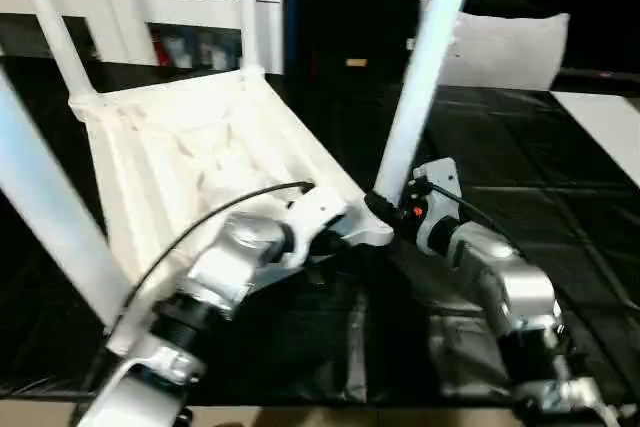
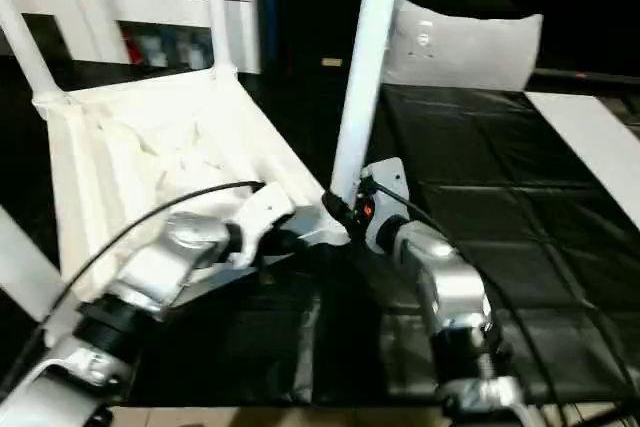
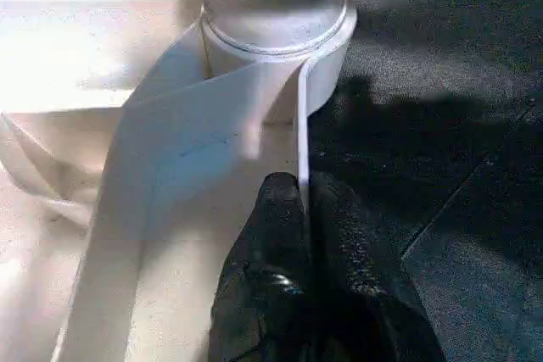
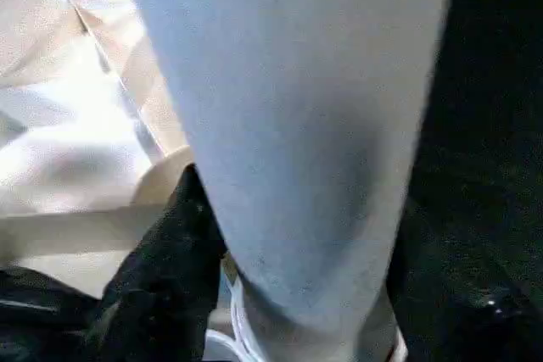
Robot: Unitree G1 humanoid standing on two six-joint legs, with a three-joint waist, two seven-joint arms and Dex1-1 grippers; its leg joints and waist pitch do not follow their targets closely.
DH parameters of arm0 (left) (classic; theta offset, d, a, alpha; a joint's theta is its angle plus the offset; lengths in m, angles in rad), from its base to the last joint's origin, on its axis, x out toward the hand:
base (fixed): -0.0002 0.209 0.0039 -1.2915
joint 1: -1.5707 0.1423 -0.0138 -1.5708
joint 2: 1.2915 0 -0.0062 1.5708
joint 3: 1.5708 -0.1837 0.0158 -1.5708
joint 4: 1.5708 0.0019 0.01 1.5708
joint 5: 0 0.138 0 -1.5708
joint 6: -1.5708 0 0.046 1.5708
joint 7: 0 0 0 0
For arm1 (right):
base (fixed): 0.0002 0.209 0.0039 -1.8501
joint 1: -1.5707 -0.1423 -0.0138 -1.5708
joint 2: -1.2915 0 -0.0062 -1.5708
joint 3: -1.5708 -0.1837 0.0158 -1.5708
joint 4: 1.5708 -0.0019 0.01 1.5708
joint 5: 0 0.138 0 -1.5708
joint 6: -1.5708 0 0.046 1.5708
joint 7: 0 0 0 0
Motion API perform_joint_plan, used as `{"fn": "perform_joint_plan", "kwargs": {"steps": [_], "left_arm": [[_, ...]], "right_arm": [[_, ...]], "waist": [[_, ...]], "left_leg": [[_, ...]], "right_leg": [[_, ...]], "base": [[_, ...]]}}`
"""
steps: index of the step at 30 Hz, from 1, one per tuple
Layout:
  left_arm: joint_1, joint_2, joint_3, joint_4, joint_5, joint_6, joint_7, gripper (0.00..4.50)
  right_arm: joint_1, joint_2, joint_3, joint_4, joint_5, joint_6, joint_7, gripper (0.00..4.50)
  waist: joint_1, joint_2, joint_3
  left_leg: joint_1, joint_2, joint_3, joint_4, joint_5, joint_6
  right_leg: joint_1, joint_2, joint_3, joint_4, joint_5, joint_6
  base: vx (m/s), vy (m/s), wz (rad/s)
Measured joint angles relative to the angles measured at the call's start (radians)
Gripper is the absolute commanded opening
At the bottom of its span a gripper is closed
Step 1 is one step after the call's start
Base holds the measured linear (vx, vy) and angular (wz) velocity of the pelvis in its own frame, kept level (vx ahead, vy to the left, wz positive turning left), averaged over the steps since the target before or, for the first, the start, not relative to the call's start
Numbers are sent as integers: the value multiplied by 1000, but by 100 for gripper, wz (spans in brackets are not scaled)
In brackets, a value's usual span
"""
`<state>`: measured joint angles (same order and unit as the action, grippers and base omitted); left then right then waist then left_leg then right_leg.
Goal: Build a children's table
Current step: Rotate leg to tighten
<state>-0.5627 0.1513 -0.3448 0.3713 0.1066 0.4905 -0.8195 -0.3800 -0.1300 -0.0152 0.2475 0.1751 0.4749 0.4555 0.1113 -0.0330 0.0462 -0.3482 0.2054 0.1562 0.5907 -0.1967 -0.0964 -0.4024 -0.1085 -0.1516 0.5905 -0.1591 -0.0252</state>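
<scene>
A grey panel stands at the back of the black mat [image 1: 560,207], well to the right of a white cabinet [image 1: 140,2].

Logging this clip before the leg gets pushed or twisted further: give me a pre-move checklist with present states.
1. Left gripper pinches the tabletop's edge wall beside the corner socket: ok.
2. Right gripper shut around the base of the near leg: ok.
3. Near leg stands in that corner socket: ok; fully seated, cannot tell.
4. Near leg upright: not ok, it leans slightly.
5. Two far legs in their sockets: ok.
6. Tabletop lies flat, underside up, on the black mat: cannot tell.
</scene>
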Motion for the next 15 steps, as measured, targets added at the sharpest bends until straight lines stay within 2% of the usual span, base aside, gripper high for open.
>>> {"fn": "perform_joint_plan", "kwargs": {"steps": [5,7,9,13,15], "left_arm": [[2,50,-24,-2,-10,-72,-50,0],[3,73,-31,-1,-13,-97,-78,0],[3,103,-46,1,-13,-136,-120,0],[1,152,-49,18,-11,-213,-185,0],[3,185,-61,39,-25,-301,-250,0]], "right_arm": [[41,-59,40,-78,-9,5,53,354],[65,-100,49,-117,6,24,105,366],[122,-174,63,-180,41,40,204,388],[192,-231,62,-215,81,38,321,421],[245,-261,63,-249,111,22,382,441]], "waist": [[12,1,1],[23,2,1],[36,2,1],[37,3,1],[41,6,1]], "left_leg": [[-1,1,0,-7,1,-1],[-1,1,0,-7,1,-1],[-1,1,0,-6,0,-1],[0,1,0,-5,0,-1],[0,1,-1,-5,0,-1]], "right_leg": [[-4,2,0,4,-1,-1],[-4,2,0,3,-2,0],[-3,2,1,2,-2,0],[-2,2,1,2,-2,0],[-1,2,1,0,-2,0]], "base": [[0,0,0],[0,0,0],[0,0,0],[0,0,0],[0,0,0]]}}
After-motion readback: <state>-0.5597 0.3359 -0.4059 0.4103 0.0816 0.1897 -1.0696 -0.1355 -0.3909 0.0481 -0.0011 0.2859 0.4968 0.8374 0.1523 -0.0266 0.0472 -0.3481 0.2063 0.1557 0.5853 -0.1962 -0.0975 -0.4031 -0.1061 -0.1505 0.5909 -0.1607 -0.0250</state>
